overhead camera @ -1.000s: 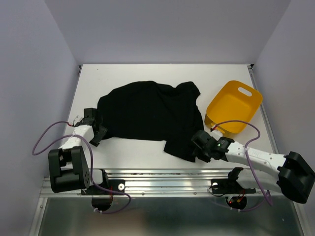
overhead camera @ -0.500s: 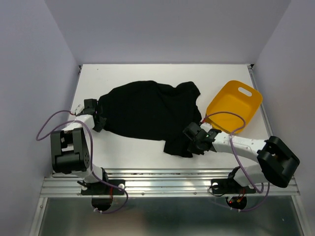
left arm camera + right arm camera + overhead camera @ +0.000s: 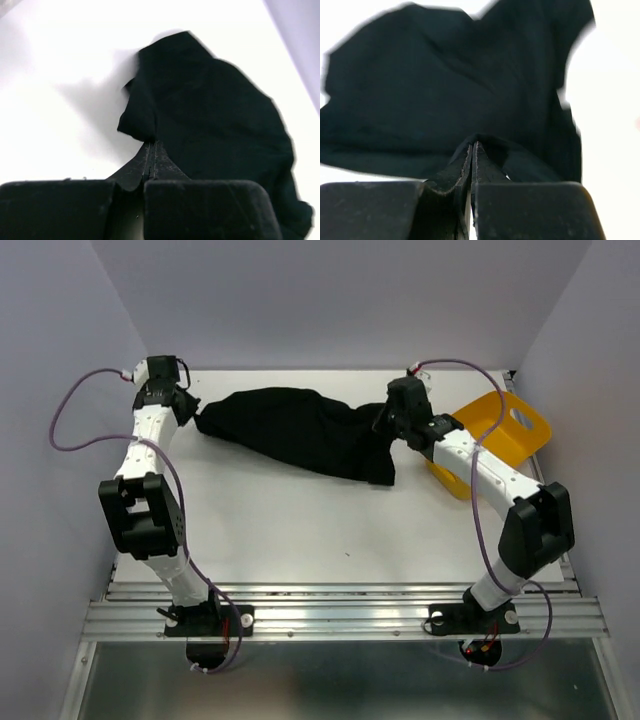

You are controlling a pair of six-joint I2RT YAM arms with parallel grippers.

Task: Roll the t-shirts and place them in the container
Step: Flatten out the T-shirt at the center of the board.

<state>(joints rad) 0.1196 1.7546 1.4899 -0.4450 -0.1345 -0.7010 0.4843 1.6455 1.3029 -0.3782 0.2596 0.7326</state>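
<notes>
One black t-shirt (image 3: 300,430) hangs stretched between my two grippers over the far part of the white table (image 3: 300,530), its lower edge sagging toward the right. My left gripper (image 3: 192,412) is shut on the shirt's left end, and in the left wrist view the cloth (image 3: 210,110) runs from the closed gripper (image 3: 152,145). At the far right, my right gripper (image 3: 392,418) is shut on the shirt's other end. The right wrist view shows fabric (image 3: 445,85) bunched over the closed right gripper (image 3: 475,142).
A yellow plastic tub (image 3: 510,435) stands at the back right, partly behind the right arm. The left arm reaches up along the left wall. A metal rail (image 3: 340,605) runs along the near table edge.
Both grippers shut on the shirt's near corners and carried them to the far side of the table. The shirt has gone from lying spread flat to hanging stretched between them.
</notes>
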